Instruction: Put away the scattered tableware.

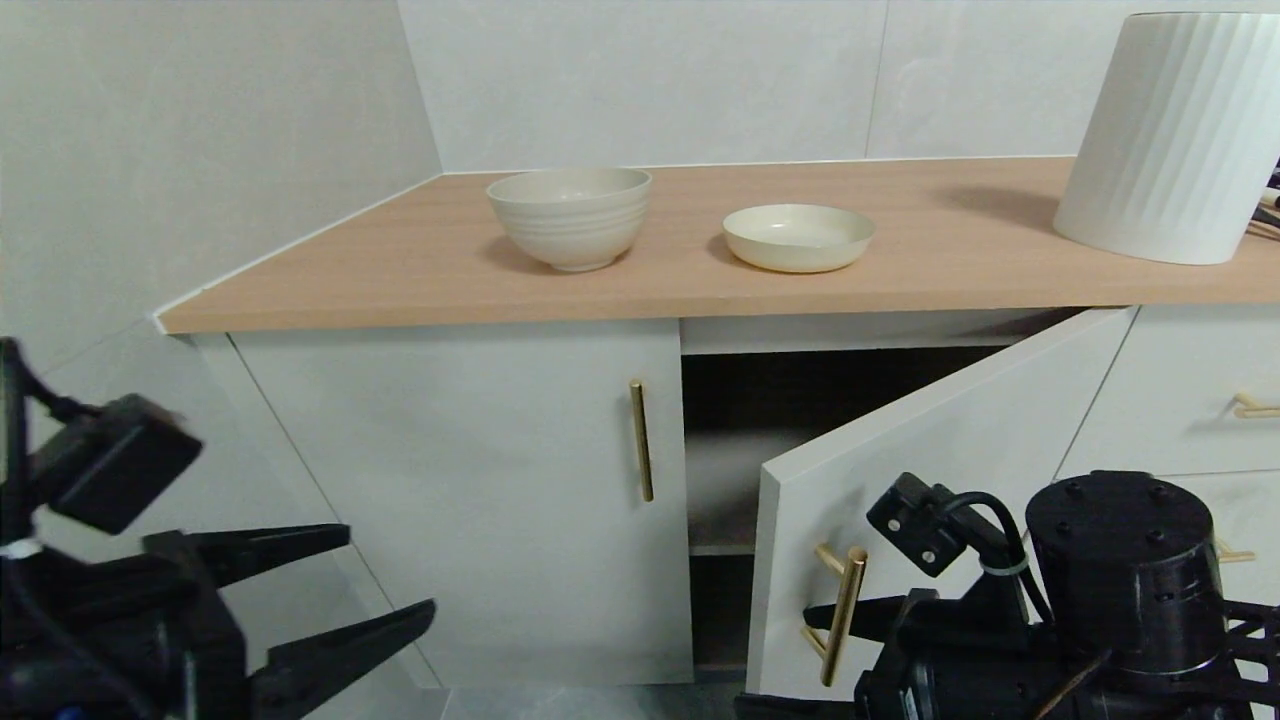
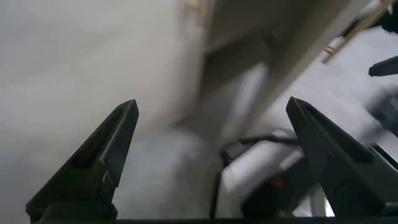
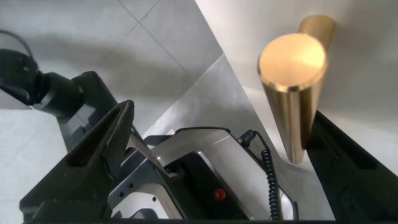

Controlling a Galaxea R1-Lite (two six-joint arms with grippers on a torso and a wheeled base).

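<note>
- Well above and beyond the left tool (image 1: 340,590): tabletop (image 1: 400,285), with a bowl (image 1: 570,215) on it.
- Right of the bowl and apart from it, above and beyond the right tool (image 1: 800,660): shallow dish (image 1: 798,237).
- Farther right on the tabletop, well apart from the shallow dish: container (image 1: 1170,130).
- Under the tabletop, ahead of the left tool: closed door (image 1: 460,500), with the closed door's handle (image 1: 641,440) at its right edge.
- Right of that: cupboard (image 1: 760,400) with a shelf (image 1: 720,547) inside, and the open door (image 1: 930,470) swung out toward the right tool.
- Between the right tool's spread fingers, close beside one of them: open door's handle (image 3: 292,93).
- Left tool low, well apart from the right tool, fingers spread.
</note>
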